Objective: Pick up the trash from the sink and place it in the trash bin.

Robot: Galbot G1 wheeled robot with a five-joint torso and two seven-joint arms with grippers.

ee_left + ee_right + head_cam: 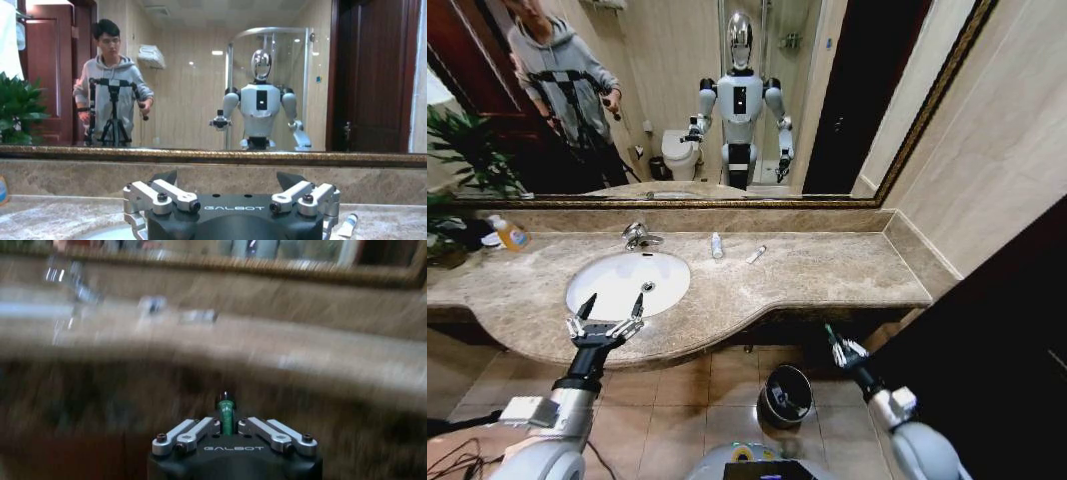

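Observation:
The white oval sink (617, 290) is set in the beige marble counter, and its basin looks bare. My left gripper (609, 314) hovers open over the sink's front rim, its fingers (165, 177) spread wide. My right gripper (838, 343) hangs below the counter's front edge, right of and above the trash bin (785, 393), shut on a dark green tube (830, 332). The tube (226, 413) stands up between the closed fingers in the right wrist view. A tiny white bottle (717, 245) and a white tube (756, 254) lie on the counter right of the faucet (639, 236).
An orange-yellow bottle (513, 235) and a green plant (457, 160) are at the counter's far left. A big mirror (727, 100) backs the counter. A wall closes the right side. Tiled floor surrounds the bin.

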